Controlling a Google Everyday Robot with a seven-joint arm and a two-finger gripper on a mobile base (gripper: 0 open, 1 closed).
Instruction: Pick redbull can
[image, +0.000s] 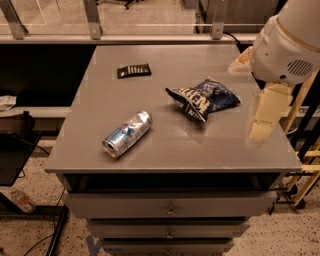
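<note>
The redbull can (127, 134) lies on its side on the gray bench (95, 105). It is in the front left part of the top, not far from the front edge. It is silver with blue patches and a small red mark. Its round end points to the front left corner and its other end points toward the middle of the bench. Nothing touches the can.

A dark blue snack bag (204, 99) with white letters lies to the right of the can, a bit farther back. It is crumpled. The bag and the can are apart. A small flat black packet (134, 70) lies near the back of the bench, well away from the can.

The robot's arm (287, 45) is big, white and round, and it is at the right side. The pale gripper (262, 116) hangs down from it over the right edge of the bench, just past the snack bag. It is well apart from the can. The gripper is spread wide.

Under the bench top there are gray drawers (170, 205) with small knobs.
</note>
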